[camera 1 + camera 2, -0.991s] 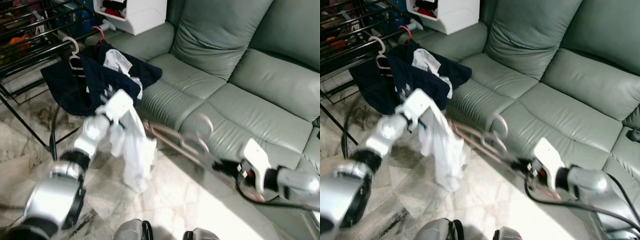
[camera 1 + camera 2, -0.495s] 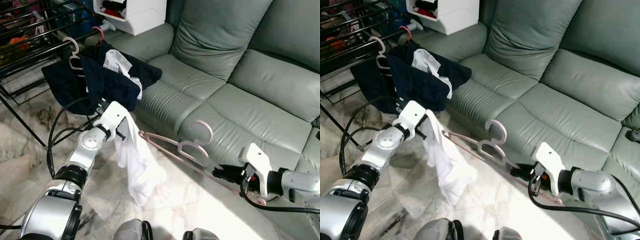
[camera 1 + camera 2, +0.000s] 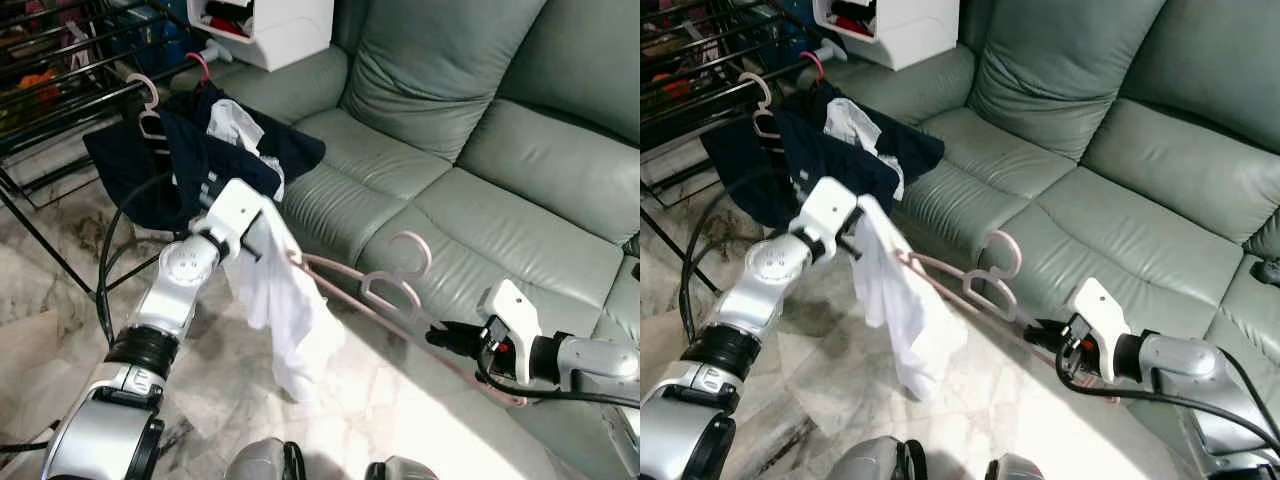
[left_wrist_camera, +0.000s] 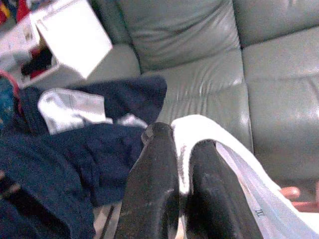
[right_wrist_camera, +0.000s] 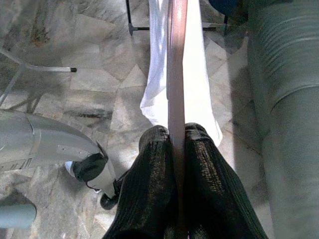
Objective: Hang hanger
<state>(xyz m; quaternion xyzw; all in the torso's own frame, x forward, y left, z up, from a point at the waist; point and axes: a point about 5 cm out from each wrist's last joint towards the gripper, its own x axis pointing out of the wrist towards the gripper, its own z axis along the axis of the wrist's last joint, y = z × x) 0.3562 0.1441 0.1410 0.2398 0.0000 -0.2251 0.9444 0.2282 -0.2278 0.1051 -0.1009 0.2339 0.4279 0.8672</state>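
Beside the sofa point(image 3: 470, 140), the left gripper point(image 4: 182, 149) pinches a white shirt point(image 3: 290, 310) while the right gripper point(image 5: 172, 137) clamps one end of the pink hanger point(image 3: 385, 290), held above the floor point(image 3: 400, 420).

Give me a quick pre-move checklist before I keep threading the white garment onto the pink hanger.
1. Right tool clamped on the pink hanger: ok.
2. Left tool pinching the white garment: ok.
3. Hanger end inside the garment opening: cannot tell; the tip shows at the cloth's edge.
4. Garment hem off the marble floor: ok, it hangs free.
5. Hanger hook free of the sofa: ok.
6. Space on the drying rack for hanging: cannot tell.
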